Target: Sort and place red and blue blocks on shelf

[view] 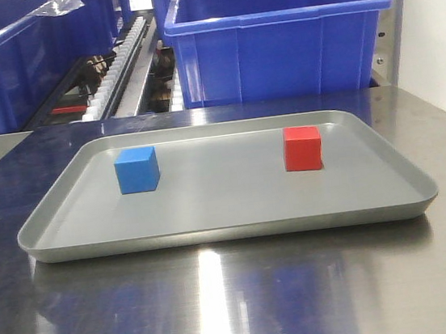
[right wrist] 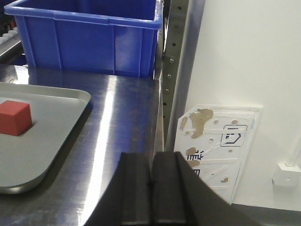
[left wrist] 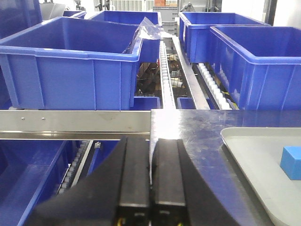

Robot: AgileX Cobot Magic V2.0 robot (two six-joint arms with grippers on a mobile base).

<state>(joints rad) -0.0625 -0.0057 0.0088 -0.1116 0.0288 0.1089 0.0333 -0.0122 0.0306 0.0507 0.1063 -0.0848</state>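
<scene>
Grey tray (view: 231, 233) on steel worktable (view: 224, 305): blue block (view: 137, 170) left, red block (view: 302, 148) right, well apart, both short of the shelf (left wrist: 70, 121) and its blue bins (view: 272, 39). Left gripper (left wrist: 151, 188) and right gripper (right wrist: 151, 193): jaws pressed together, nothing held. Wall placard (right wrist: 216, 141): print worn, unreadable.

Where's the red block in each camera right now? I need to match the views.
Exterior front: the red block sits in the right half of the grey tray.
Left wrist: not in view; only the blue block shows, at the right edge.
Right wrist: the red block is at the far left edge, on the tray.
Shared landmark: the grey tray appears in all three views.
</scene>
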